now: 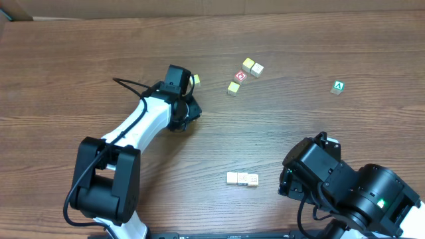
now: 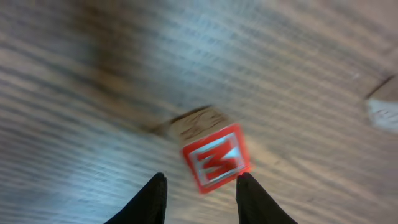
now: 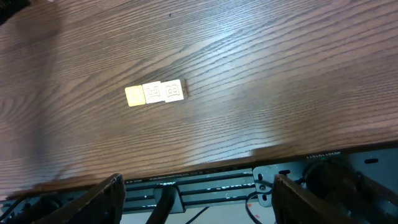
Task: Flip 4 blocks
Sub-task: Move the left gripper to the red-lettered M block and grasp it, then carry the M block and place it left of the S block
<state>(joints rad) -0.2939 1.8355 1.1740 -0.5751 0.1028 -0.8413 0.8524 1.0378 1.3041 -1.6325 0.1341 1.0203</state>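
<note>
Though blurred in the left wrist view, plainly a small pale wooden cube with a red letter face (image 2: 214, 158), lying flat on the brown wood-grain table (image 2: 93, 74). Lies just ahead of the left gripper (image 2: 202, 179), partly between black fingers (image 2: 155, 202) that stand apart, narrower than the cube and not clamped on it. Square all round, so no long axis to line up with. Resting still. Far nearer the left arm than the right gripper (image 3: 199, 183), which is spread wide on nothing, close to a row of three pale cubes (image 3: 155, 93).
</note>
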